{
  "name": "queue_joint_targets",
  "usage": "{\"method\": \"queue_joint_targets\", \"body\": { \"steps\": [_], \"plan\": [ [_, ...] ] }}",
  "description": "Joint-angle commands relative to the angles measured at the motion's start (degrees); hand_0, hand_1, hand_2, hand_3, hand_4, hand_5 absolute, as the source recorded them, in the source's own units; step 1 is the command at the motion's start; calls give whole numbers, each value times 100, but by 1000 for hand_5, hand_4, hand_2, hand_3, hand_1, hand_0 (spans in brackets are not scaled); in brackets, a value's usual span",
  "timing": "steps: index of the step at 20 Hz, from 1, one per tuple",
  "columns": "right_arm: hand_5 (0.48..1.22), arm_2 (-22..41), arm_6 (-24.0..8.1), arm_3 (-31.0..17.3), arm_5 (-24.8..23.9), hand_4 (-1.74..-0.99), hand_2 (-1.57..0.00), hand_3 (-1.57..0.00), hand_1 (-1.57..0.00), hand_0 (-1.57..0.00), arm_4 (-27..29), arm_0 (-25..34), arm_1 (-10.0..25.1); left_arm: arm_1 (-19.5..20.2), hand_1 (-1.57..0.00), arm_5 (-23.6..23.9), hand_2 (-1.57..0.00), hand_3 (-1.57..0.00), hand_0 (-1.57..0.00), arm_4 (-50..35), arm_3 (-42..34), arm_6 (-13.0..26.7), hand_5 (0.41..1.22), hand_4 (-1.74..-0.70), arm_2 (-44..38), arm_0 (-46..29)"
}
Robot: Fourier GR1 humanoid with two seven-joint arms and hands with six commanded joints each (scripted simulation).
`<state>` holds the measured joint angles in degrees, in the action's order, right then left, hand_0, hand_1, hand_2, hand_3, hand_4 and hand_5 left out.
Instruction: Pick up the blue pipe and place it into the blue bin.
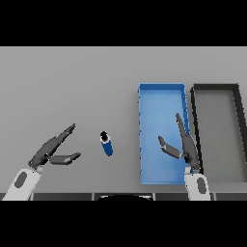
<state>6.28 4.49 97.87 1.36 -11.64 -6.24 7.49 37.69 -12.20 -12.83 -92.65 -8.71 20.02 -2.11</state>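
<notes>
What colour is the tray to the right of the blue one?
The bin is black-rimmed with a grey floor, seen in the head view.

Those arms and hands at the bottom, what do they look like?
Each forearm is a rounded white shell with a grey oval patch. The left hand and the right hand are dark grey, with long slim fingers and a shorter thumb. No cables, sleeves or lettering show.

Left hand (pixel 50 150) low at left, fingers straight, thumb spread; right hand (pixel 185 147) low at right, likewise relaxed
</notes>
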Motion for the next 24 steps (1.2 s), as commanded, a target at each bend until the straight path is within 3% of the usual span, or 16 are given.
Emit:
{"method": "queue_joint_targets", "body": {
  "steps": [1, 9, 12, 15, 18, 21, 24],
  "plan": [
    [617, -28, -65, -11, -35, -1164, 1, 1, 1, 1, -39, 54, 37, 1, 1, -40, 1, 1, 1, 10, -87, 149, 497, -1113, 86, -5],
    [627, -65, 1, 53, 39, -1218, 1, 1, 1, 1, 123, -17, -4, -814, 1, 103, 1, 1, 1, 610, -29, 554, 452, -1147, 826, 316],
    [622, -78, -55, 130, 33, -1211, 1, 1, 1, 1, 123, -52, 20, -1188, 1, 207, 1, 1, 1, 812, 346, 284, 460, -1155, 929, 478],
    [625, -48, -47, 134, 21, -1205, 1, 1, 1, 1, 59, -124, 16, -1599, 1, 291, 1, 1, 1, 877, 731, 364, 460, -1145, 992, 765],
    [637, -114, 101, 126, 67, -1215, 1, 1, 1, 1, 127, -143, 88, -1828, 1, 364, 1, 1, 1, 1101, 1003, 244, 448, -1098, 1108, 950],
    [645, -153, 121, 91, 40, -1221, 1, 1, 1, 1, 151, -89, 79, -1965, 1, 514, 1, 1, 1, 1293, 1190, 492, 418, -1051, 1158, 1127],
    [649, -124, 72, 60, -1, -1205, 1, 1, 1, 1, 44, -74, 94, -2199, 1, 403, 1, 1, 1, 1202, 1526, 221, 441, -1090, 1158, 1216]
  ]
}}
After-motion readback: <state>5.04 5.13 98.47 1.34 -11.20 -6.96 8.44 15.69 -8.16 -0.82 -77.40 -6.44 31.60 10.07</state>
